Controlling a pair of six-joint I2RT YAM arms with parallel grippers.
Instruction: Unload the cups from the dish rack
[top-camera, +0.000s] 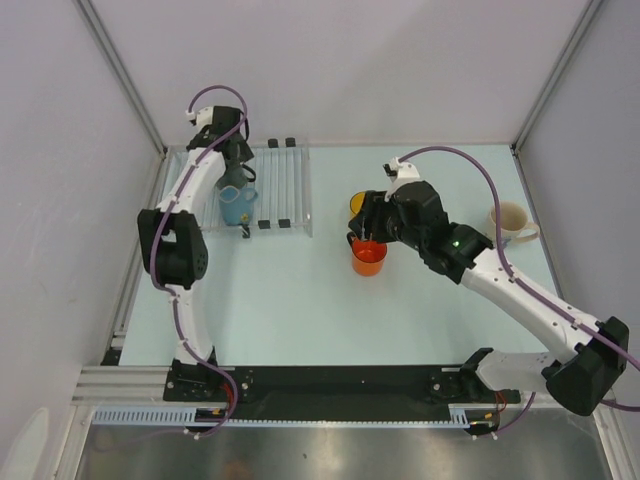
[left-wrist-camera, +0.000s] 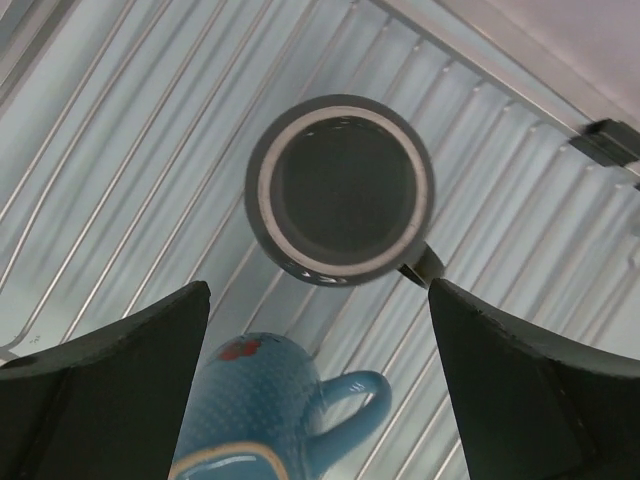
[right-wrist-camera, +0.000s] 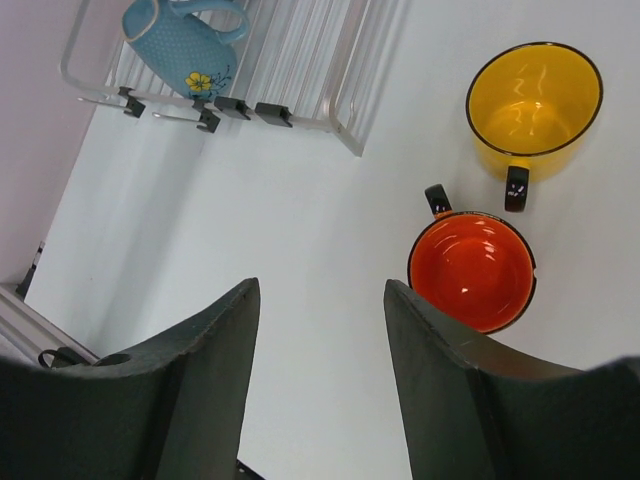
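cups (top-camera: 369, 257): 5 | dish rack (top-camera: 290, 185): 1 | robot arms (top-camera: 186, 252): 2

2 cups (left-wrist-camera: 340, 190) on dish rack (top-camera: 285, 185)

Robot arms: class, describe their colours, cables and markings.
Left arm and right arm have white links with black joints; a purple cable runs along each. A green light glows on the right arm. The fingers are broad matte black wedges.

Glossy glazed orange mug (right-wrist-camera: 470, 272) and yellow mug (right-wrist-camera: 533, 100); clear plastic dish rack (top-camera: 286, 190).
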